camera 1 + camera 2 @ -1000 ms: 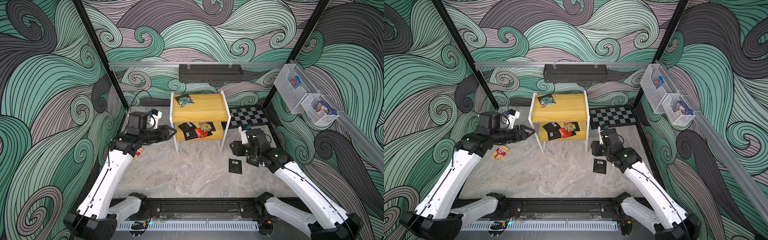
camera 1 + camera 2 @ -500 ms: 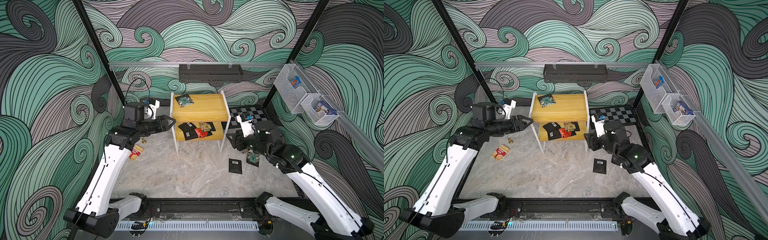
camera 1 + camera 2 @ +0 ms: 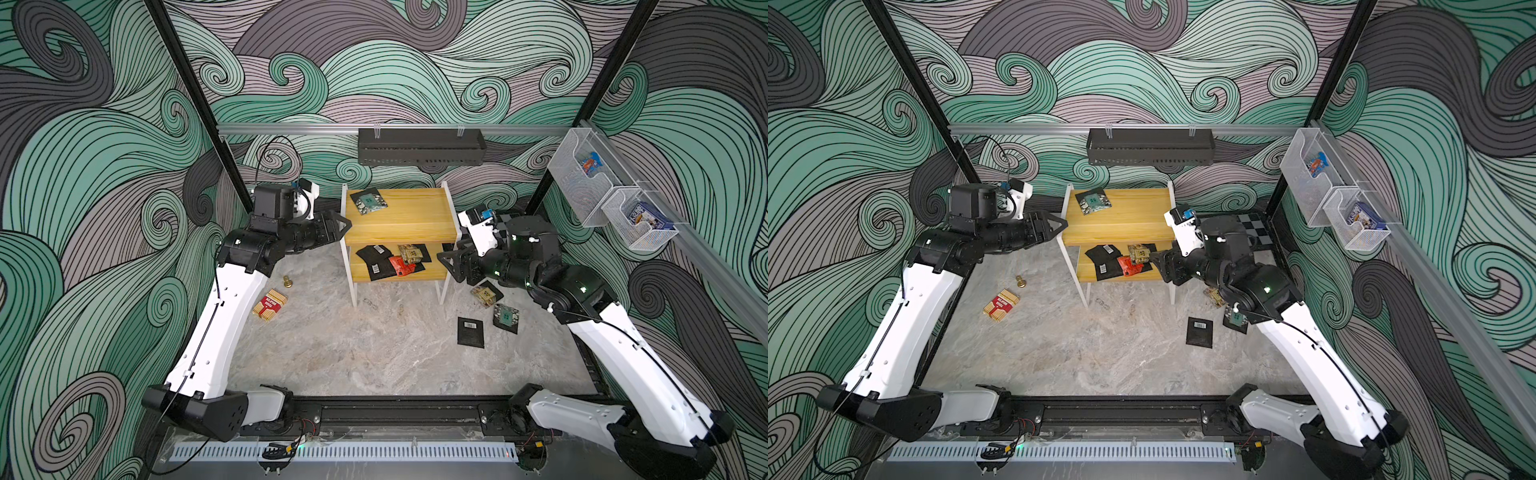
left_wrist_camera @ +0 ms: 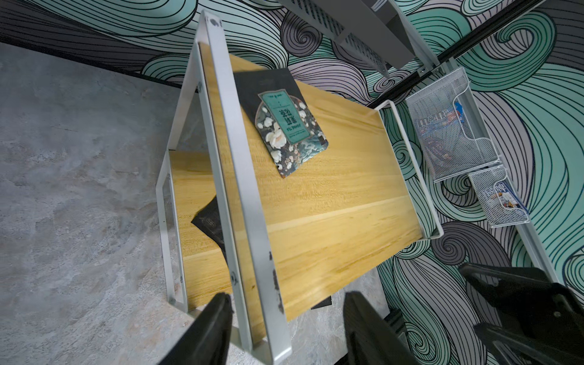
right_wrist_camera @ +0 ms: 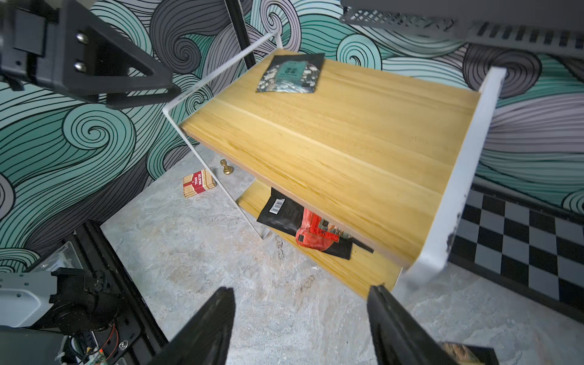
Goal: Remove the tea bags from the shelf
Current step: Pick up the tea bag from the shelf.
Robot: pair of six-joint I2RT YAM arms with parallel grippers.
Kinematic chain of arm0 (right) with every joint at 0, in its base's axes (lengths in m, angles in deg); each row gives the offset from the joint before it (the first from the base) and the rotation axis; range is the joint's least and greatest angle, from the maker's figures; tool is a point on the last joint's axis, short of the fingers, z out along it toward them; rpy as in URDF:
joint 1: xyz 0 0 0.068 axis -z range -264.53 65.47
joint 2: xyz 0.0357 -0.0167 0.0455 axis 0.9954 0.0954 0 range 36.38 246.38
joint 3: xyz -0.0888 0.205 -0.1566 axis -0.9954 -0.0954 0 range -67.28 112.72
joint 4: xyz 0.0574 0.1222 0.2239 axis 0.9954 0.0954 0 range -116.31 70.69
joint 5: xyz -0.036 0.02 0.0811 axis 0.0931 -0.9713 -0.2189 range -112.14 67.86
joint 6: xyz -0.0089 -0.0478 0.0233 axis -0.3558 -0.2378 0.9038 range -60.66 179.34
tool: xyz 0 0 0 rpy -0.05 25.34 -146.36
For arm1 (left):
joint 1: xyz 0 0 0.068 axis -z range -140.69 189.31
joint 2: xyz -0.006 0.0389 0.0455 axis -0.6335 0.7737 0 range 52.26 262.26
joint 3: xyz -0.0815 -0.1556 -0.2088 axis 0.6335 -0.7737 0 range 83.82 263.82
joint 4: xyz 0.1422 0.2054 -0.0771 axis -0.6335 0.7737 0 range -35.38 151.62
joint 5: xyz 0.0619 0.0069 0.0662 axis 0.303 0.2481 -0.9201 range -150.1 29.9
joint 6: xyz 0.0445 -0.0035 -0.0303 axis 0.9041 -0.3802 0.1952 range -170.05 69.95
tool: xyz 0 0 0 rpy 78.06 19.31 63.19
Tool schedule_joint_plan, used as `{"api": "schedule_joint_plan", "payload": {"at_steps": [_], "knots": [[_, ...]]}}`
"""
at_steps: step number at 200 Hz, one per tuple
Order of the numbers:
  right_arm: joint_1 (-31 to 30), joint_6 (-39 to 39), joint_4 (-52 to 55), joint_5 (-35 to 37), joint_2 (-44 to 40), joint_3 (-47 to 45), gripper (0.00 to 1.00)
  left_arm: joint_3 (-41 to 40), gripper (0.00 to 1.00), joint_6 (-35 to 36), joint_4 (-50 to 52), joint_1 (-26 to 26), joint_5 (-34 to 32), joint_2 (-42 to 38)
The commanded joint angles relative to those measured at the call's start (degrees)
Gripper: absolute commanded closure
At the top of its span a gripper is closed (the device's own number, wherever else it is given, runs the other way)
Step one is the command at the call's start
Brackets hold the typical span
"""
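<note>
Wrist views show left pincer (image 4: 286, 297) and right pincer (image 5: 300, 289) spread; top views seemingly hide those gaps.

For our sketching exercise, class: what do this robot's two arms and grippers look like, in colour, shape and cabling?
The left arm and right arm have white shell links between black joint housings, with a thin black cable along each. The left gripper and right gripper are black, with hollow triangular fingers. White camera mounts carry blue connectors.
</note>
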Motion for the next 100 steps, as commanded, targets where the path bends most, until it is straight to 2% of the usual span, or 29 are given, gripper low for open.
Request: {"api": "schedule_joint_plan", "payload": {"at_steps": [1,62,100], "knots": [[-0.23,-0.74,0.41,-4.05,4.1,5.04,0.26,4.33,0.4,-0.12,2.85,-0.21,-1.53,2.4],[-0.24,1.11,1.43,-7.61,17.49,18.46,0.27,10.29,0.39,0.24,4.91,-0.79,-3.21,8.31],[-0.25,1.9,1.68,-8.58,22.2,23.53,0.29,14.9,0.39,0.28,5.16,-1.16,-4.46,12.66]]}}
